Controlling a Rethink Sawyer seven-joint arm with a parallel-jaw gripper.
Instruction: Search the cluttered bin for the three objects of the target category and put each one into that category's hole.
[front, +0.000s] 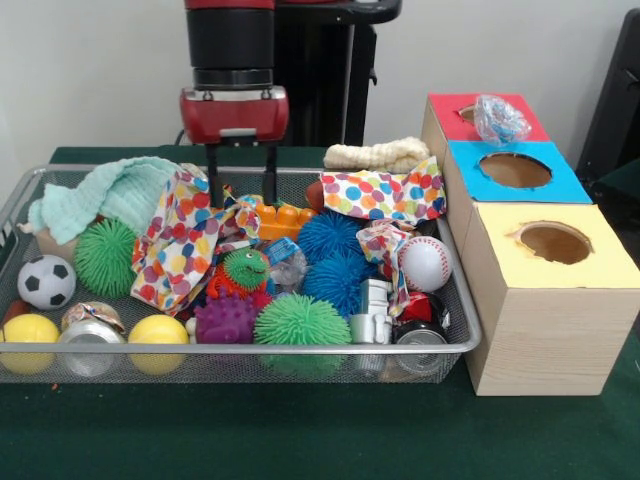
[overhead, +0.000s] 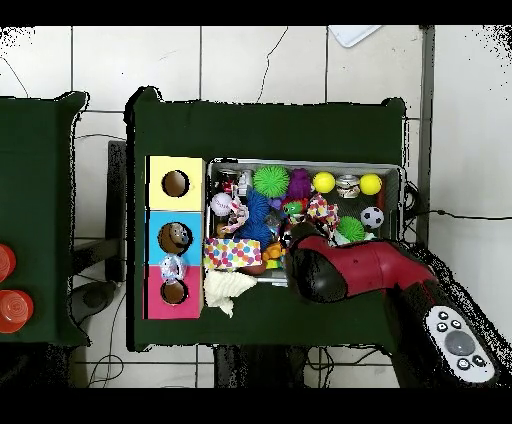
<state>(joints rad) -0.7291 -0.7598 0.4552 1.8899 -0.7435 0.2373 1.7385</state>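
Two dark fingers of the gripper (front: 241, 172) hang spread apart over the bin's (front: 466, 325) far edge, pinching nothing, above the polka-dot cloth (front: 180, 240). The bin holds spiky balls, a baseball (front: 424, 263), a soccer ball (front: 46, 281) and yellow balls. The front view shows a crinkled plastic wrapper (front: 499, 119) on the red box's (front: 443, 104) hole; overhead, the arm (overhead: 350, 270) hides the gripper, yet something shows inside the blue box's hole (overhead: 176, 238).
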